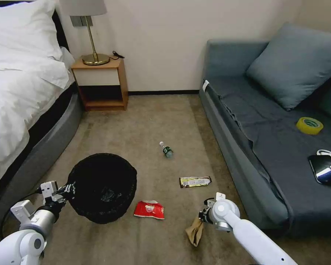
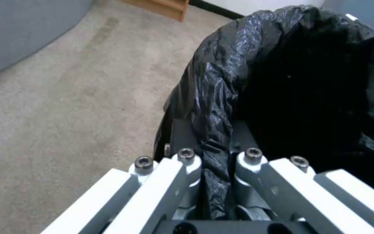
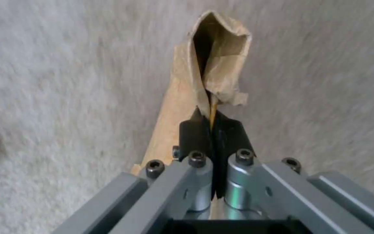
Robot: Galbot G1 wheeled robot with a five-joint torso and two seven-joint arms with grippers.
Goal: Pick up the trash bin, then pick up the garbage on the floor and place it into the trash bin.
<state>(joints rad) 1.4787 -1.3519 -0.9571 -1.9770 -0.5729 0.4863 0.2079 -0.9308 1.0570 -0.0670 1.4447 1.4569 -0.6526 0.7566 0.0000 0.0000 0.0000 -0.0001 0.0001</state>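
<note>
My left gripper (image 1: 69, 190) (image 2: 215, 146) is shut on the left rim of the trash bin (image 1: 103, 186) (image 2: 308, 81), a round bin lined with a black bag, held tilted above the carpet at lower left. My right gripper (image 1: 201, 217) (image 3: 212, 122) is shut on a tan limp scrap (image 1: 195, 231) (image 3: 213, 65), which hangs from its fingers over the carpet. On the floor lie a red snack packet (image 1: 149, 209), a dark-and-gold bar wrapper (image 1: 195, 181) and a small clear bottle with a green label (image 1: 166, 149).
A bed (image 1: 22, 103) runs along the left and a wooden nightstand (image 1: 101, 82) with a lamp stands at the back. A grey sofa (image 1: 268, 132) on the right carries a yellow tape roll (image 1: 309, 125) and a flat black device (image 1: 325, 167).
</note>
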